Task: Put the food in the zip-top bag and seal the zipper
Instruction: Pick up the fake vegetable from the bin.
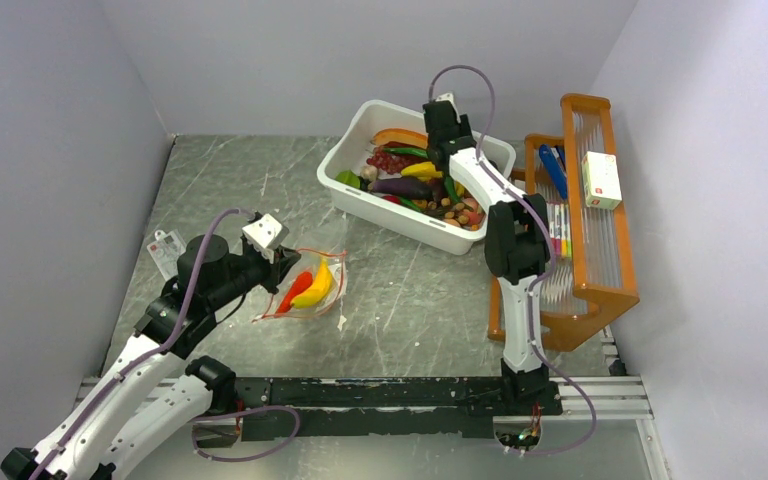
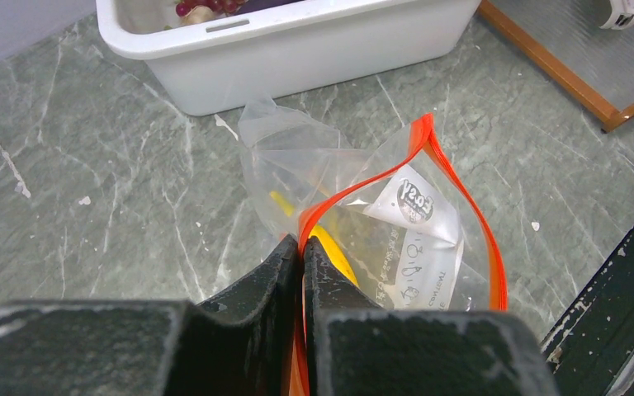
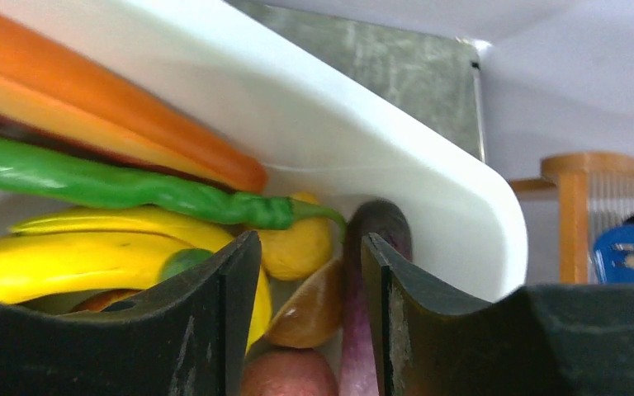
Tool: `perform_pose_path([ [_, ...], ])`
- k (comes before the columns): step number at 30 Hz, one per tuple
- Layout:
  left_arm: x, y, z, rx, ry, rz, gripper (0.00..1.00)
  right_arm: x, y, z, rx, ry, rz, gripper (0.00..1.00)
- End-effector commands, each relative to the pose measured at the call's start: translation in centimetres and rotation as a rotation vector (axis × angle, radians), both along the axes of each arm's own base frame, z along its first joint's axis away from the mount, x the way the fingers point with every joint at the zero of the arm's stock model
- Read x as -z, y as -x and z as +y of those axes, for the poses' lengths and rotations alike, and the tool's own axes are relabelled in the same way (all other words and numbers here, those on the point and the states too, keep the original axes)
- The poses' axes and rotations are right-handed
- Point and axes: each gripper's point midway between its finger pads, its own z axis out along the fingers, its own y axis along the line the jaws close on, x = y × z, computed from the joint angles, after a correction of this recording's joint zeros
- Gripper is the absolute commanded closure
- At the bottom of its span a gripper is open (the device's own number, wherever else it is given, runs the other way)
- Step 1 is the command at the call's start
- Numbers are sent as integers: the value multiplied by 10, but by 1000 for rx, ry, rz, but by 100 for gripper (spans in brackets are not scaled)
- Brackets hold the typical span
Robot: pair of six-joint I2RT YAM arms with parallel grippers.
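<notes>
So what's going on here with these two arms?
The left gripper is pinched shut on the orange-red zipper of the clear zip-top bag, holding its mouth open on the table. A yellow toy and a red toy lie inside. The right gripper is open, down in the white tub among the other toy food, gripping nothing. The bag is not sealed.
</notes>
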Motion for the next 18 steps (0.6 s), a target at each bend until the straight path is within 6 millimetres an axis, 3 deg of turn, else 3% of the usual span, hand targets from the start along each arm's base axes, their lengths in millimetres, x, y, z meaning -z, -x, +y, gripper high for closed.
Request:
perform_pose_path([
  [1, -12, -3, 1, -3, 17, -54, 93, -13, 13, -38, 192, 43, -55, 51],
  [7, -14, -1, 1, 1, 24, -67, 93, 5, 23, -63, 269, 51, -18, 50],
  [18, -14, -1, 0, 7, 24, -65, 93, 37, 35, -88, 319, 102, 62, 45],
])
